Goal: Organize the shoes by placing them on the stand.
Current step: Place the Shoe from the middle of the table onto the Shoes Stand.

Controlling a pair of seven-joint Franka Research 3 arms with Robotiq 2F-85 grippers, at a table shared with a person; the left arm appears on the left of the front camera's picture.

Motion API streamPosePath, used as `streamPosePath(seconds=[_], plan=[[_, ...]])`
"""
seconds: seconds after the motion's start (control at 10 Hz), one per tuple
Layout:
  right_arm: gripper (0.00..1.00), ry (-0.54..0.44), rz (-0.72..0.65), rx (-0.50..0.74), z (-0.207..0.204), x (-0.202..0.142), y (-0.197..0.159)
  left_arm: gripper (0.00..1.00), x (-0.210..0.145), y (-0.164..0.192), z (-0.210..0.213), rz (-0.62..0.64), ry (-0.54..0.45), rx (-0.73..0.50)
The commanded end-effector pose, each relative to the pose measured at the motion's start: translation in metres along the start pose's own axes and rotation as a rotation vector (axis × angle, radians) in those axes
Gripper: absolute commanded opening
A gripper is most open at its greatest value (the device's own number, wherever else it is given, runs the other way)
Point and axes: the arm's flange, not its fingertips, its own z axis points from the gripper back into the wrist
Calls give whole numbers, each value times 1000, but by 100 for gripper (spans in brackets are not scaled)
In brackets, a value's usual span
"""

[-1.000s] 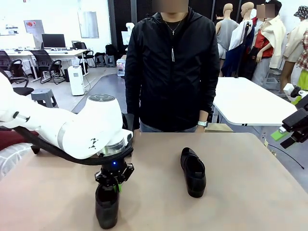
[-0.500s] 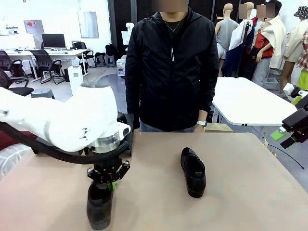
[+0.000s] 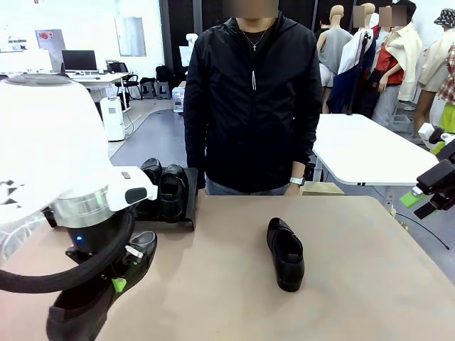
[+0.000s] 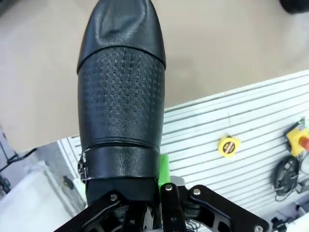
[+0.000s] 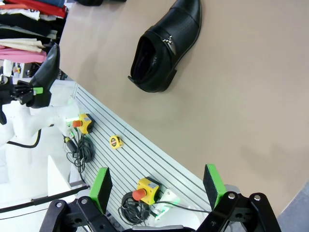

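My left gripper (image 3: 116,282) is shut on the heel end of a black shoe (image 3: 91,302), which hangs tilted above the table's near left corner. In the left wrist view this shoe (image 4: 120,92) points away from the green pads (image 4: 164,166) that clamp its collar. A second shoe (image 3: 286,253) lies on the table's middle, toe away from me, also seen in the right wrist view (image 5: 164,48). At the back left the black stand (image 3: 190,206) carries a pair of shoes (image 3: 170,188). My right gripper (image 5: 157,186) is open, off the table's right side (image 3: 425,197).
A person in a black jacket (image 3: 252,106) stands at the far edge, hands down. Below the near edge runs a white slatted panel (image 5: 145,154) with a yellow tape measure (image 4: 228,145), cables and a stop button (image 5: 144,189). A white table (image 3: 370,153) stands beyond.
My left arm has lifted the shoe off the table and swung it left and nearer to the camera, tilting it. The pair on the stand has come into sight. The right arm has not moved.
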Motion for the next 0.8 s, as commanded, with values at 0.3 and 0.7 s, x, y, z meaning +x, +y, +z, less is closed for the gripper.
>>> streamPosePath(seconds=[0.3,0.7], plan=[[100,0,-23,-7,3,2,3,0,20,-6,-19,59,17,-3],[100,0,-23,-7,3,2,3,0,86,114,26,242,-97,-159]])
